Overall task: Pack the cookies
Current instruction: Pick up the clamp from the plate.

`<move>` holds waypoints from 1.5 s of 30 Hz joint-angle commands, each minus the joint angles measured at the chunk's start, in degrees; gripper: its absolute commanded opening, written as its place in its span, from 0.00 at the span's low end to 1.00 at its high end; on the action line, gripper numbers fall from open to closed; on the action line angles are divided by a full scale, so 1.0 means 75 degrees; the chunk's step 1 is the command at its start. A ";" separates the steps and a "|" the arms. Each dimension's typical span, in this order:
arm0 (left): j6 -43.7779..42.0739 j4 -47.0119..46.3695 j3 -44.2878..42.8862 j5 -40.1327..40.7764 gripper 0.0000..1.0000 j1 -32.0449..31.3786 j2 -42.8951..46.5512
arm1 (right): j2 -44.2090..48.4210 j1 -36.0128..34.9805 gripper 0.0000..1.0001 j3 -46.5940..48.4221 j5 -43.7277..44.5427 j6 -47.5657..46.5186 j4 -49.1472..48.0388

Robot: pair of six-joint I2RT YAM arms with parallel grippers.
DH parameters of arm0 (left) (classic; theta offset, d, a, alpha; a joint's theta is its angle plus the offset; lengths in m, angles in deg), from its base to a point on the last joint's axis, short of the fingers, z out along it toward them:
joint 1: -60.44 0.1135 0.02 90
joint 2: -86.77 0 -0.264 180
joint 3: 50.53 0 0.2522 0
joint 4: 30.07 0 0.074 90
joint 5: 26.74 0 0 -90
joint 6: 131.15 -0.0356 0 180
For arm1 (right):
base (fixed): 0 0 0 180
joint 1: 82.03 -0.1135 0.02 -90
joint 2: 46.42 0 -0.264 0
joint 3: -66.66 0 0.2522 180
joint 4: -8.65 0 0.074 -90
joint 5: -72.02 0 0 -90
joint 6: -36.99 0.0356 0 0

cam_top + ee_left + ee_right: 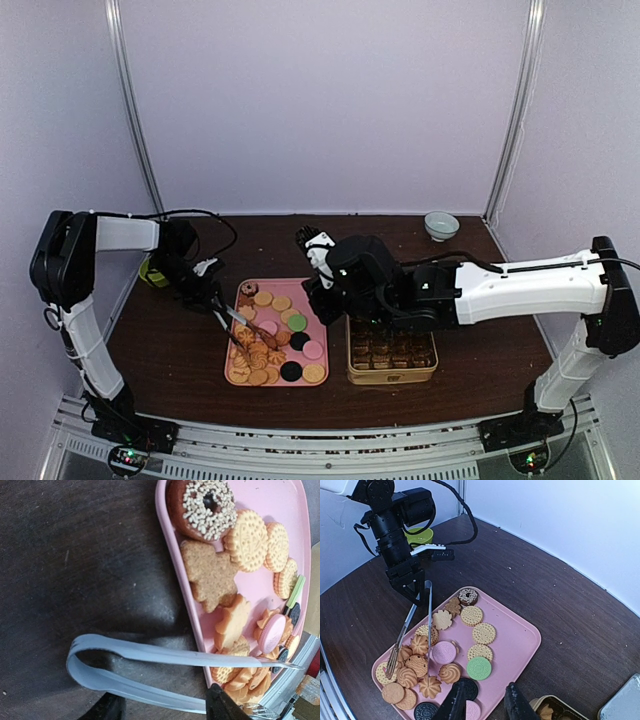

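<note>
The cookies [270,335] lie on a pink tray [300,285]: tan rounds and flowers, pink, black and green [479,668] discs, and a sprinkled ring [202,507]. My left gripper [205,290] holds the looped end of metal tongs [412,625], gripper [165,705] fingers pressing both arms [150,655]. The tong tips straddle tan swirl cookies [417,655] at the tray's near left. My right gripper [485,702] hovers open over the tray's right edge [515,630], holding nothing, beside a black cookie [467,687].
A gold tin [392,350] with cookies in its compartments stands right of the tray. A small bowl [440,225] sits at the back right. A green object [155,272] lies behind the left arm. A grey lid-like edge [620,705] shows near the tin.
</note>
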 commanded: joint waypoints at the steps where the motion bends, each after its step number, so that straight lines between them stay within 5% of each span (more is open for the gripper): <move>1: 0.0102 -0.0208 -0.0070 -0.0018 0.57 -0.0081 -0.0198 | -0.0015 -0.0034 0.27 0.0023 0.0291 0.0154 0.0044; 15: 0.0181 -0.0355 -0.0583 -0.0793 0.40 -0.0157 -0.0217 | -0.0172 -0.0031 0.26 -0.0065 0.0391 0.0098 -0.0006; 20: 0.0178 -0.0363 -0.0615 -0.0953 0.26 -0.0230 -0.0327 | -0.0225 -0.0032 0.26 -0.0087 0.0443 0.0053 -0.0008; 39: 0.0241 -0.0211 -0.1382 -0.0814 0.11 -0.0366 -0.0630 | -0.0165 -0.0041 0.25 -0.0305 0.0552 0.0030 -0.0086; 42: 0.0231 -0.0182 -0.1428 -0.0790 0.15 -0.0409 -0.0627 | -0.0182 -0.0040 0.25 -0.0299 0.0552 0.0024 -0.0075; 45: 0.0093 0.0078 -0.1472 -0.0704 0.34 -0.0539 -0.0612 | -0.0179 -0.0036 0.25 -0.0310 0.0558 0.0009 -0.0051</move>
